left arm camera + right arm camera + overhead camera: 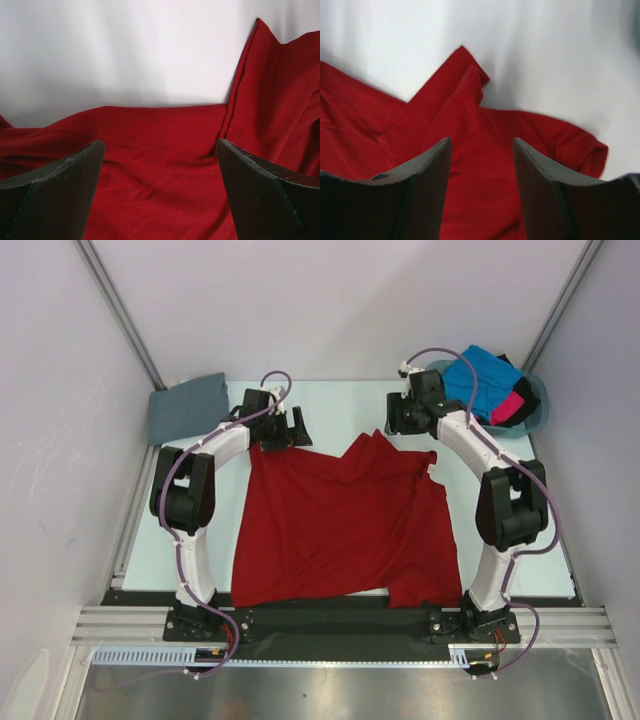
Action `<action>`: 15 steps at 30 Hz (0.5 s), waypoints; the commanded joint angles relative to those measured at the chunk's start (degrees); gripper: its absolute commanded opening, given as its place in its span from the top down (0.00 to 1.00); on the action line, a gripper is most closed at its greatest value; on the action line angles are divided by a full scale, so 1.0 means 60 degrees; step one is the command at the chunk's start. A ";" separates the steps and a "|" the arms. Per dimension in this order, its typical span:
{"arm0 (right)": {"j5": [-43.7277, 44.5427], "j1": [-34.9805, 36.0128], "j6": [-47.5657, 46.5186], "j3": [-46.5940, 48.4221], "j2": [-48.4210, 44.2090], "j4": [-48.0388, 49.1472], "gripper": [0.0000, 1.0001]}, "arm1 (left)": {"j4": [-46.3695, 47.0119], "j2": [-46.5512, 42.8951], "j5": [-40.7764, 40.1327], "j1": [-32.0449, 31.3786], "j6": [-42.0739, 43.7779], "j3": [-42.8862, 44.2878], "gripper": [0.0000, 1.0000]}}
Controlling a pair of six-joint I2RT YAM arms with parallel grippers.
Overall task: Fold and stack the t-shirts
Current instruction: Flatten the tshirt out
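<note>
At the far right corner of the pale table (330, 395) stood a rounded teal plastic basket (541, 400). It held a bright blue cloth t-shirt (480, 375) heaped on top, with a hot pink cloth t-shirt (510, 405) and a black cloth t-shirt (524, 390) bunched beside it towards the basket's right wall. At the opposite far corner a slate grey cloth t-shirt (188, 408) lay folded flat on the table, outside any container.

The deep red cloth t-shirt (345, 525) lay spread and creased over the middle of the table, between the two arms. The left gripper (285, 430) hung over its far left corner with the dark fingers (60, 190) set wide apart. Red cloth lay below and between them, and nothing was clamped. The right gripper (408, 418) hovered near the shirt's far right sleeve. Its jaws stood partly apart, with red fabric in the gap but none pinched, as the right wrist view showed.

The red shirt's near hem reached the dark strip at the table's near edge. Its far edge rose to a rumpled peak between the two grippers. Bare table lay beyond that peak up to the back wall. Narrower bare strips ran along the left and right sides, where the arms stood.
</note>
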 commanded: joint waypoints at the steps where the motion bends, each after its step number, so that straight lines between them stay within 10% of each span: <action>1: -0.0433 0.0019 -0.0109 0.0648 0.0677 0.0264 0.41 | 0.0304 -0.0460 0.0206 -0.0058 -0.0045 0.0080 0.00; 15: -0.1166 -0.0010 -0.0388 0.2552 0.2846 -0.0453 0.41 | 0.0143 -0.0093 0.0177 -0.0058 0.0087 0.0402 0.00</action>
